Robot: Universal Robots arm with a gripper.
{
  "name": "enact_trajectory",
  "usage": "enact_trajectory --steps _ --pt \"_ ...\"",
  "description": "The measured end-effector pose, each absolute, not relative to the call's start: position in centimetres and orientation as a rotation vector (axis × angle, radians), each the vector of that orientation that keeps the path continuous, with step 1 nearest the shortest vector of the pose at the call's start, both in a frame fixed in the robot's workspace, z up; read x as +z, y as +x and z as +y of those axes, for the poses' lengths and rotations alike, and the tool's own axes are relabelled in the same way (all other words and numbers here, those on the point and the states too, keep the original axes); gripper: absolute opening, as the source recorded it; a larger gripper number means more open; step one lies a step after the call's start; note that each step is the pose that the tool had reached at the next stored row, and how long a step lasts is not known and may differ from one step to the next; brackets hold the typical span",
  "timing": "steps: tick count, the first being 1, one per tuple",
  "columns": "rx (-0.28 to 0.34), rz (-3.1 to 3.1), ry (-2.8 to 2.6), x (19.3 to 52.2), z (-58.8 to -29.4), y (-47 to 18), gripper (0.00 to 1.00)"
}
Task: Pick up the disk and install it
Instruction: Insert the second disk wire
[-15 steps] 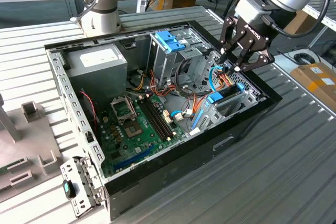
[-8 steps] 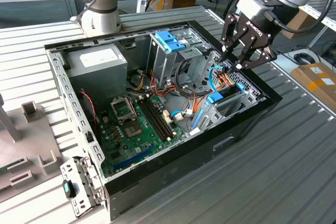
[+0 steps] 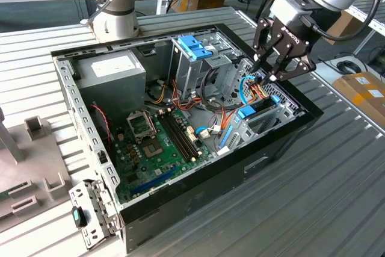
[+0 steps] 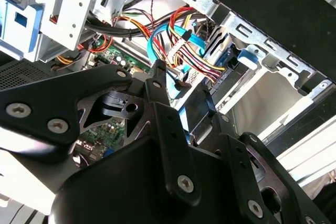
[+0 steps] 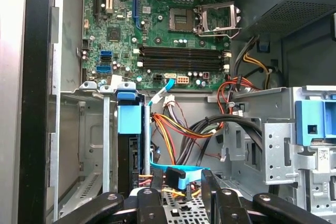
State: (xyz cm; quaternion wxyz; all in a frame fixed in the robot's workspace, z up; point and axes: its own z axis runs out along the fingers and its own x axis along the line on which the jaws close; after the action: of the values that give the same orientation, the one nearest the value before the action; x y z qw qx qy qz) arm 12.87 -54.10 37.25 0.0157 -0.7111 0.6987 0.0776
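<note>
The disk (image 3: 260, 106) stands on edge in a bay at the open computer case's (image 3: 274, 139) corner, on the exterior view's right. It is a dark drive held in a light-blue carrier. In the first wrist view the disk (image 5: 129, 129) shows with its blue tab uppermost. My gripper (image 3: 266, 71) hovers just above the bay, beside the disk's cabled end, and is open. In both wrist views its fingers straddle a black connector (image 5: 176, 176) on a blue flat cable (image 4: 181, 83) without touching it. Nothing is held.
A metal drive cage with a blue latch (image 3: 195, 46) rises mid-case. Red, yellow and orange cables (image 5: 173, 129) crowd the space by the bay. The motherboard (image 3: 156, 142) and power supply (image 3: 111, 73) fill the rest. A metal bracket (image 3: 90, 215) attached to the case sticks out, swung open.
</note>
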Motion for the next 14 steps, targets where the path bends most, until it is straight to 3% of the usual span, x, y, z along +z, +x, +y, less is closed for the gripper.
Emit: enact_trajectory --steps 4,6,8,14 --pt "0.242 2.173 -2.212 37.23 -54.11 12.87 0.40" --pt "0.242 2.173 -2.212 37.23 -54.12 12.87 0.22" --pt "0.242 2.173 -2.212 37.23 -54.12 12.87 0.18" --pt "0.242 2.173 -2.212 37.22 -54.15 12.83 0.16"
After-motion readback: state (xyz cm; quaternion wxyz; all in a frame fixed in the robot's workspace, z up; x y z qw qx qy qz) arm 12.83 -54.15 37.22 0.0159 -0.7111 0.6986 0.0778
